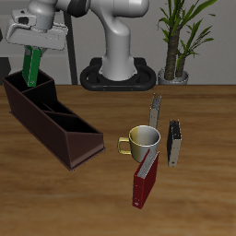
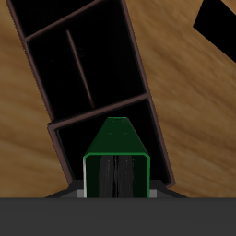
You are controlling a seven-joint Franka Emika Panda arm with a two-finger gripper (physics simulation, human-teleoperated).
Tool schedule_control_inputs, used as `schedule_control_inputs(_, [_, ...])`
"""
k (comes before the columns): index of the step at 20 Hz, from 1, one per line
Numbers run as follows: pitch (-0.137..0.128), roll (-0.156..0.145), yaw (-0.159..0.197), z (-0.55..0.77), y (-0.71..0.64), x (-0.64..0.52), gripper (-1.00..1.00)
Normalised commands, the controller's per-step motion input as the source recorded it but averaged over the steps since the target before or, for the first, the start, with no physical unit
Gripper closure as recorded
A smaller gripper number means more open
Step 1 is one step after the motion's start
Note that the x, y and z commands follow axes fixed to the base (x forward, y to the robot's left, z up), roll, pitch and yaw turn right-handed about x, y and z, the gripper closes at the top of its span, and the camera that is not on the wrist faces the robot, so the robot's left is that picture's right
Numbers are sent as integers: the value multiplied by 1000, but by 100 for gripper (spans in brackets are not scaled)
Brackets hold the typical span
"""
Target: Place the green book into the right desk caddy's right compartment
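the claw (image 1: 33, 48) grips the thin bright green hardcover book (image 1: 31, 66) by its upper edge, hanging upright over the end compartment of the long dark brown open-topped caddy (image 1: 55, 124). it looks light, stiff and probably slick-covered; an edge grip seems sensible.

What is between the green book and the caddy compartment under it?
Nothing: in the wrist view the green book, held in the gripper, hangs over the right desk caddy with only open space beneath.
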Motion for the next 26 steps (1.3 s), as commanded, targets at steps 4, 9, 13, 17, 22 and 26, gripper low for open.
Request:
schedule_control_inputs(4, [24, -6, -17, -160, -74, 126, 100])
schedule_control_inputs(9, [26, -9, -19, -166, -35, 60, 100])
schedule_control_inputs(13, [26, 10, -6, -187, 12, -7, 100])
schedule_control_inputs(17, [20, 1, 0, -173, -9, 77, 100])
schedule_control_inputs(22, [21, -7, -14, -124, -41, 44, 100])
schedule_control_inputs(26, [33, -5, -13, -174, -41, 12, 100])
